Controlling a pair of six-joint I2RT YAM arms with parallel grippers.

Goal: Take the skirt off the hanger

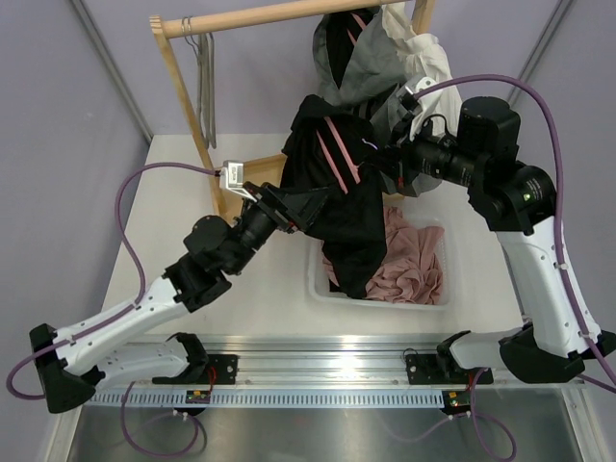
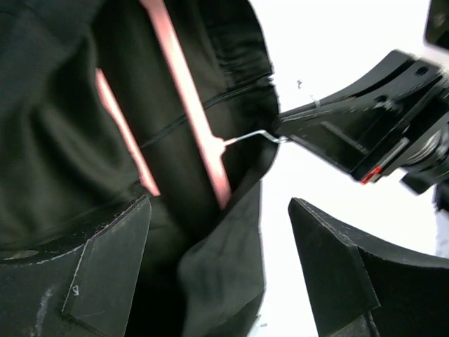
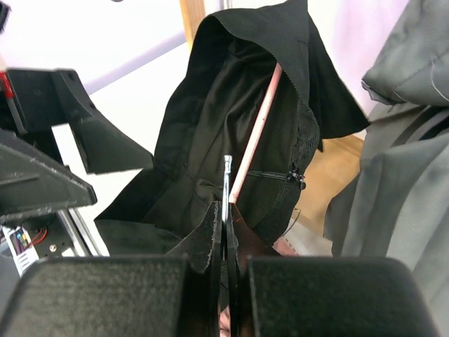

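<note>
The white table (image 1: 168, 207) is carrying a wooden clothes rack (image 1: 250, 16) at its far side, and grey and white garments (image 1: 385, 48) are hanging bunched from the right end of the rail. Nearer the arms, a white bin (image 1: 385, 300) is sitting on the table with a crumpled pink cloth (image 1: 414, 260) lying inside it. The black skirt (image 1: 332, 202) is hanging in the air between the two arms, below the rail and above the left part of the bin, and its lower end is drooping down into the bin beside the pink cloth. It is draping over a pink hanger (image 3: 256, 133), whose bars are showing through the open folds, so it is not yet off. The left claw (image 2: 219, 203) is reaching in from the left with its fingers standing wide apart. A fold of the skirt is lying in the gap between them, and it seems to be brushing the left finger, though I am not sure from here; nothing is being clamped. The right claw (image 3: 226, 232) is coming in from the right with its fingers pressed fully together, pinching the thin metal hook (image 3: 226, 182) of the hanger and holding it up.
</note>
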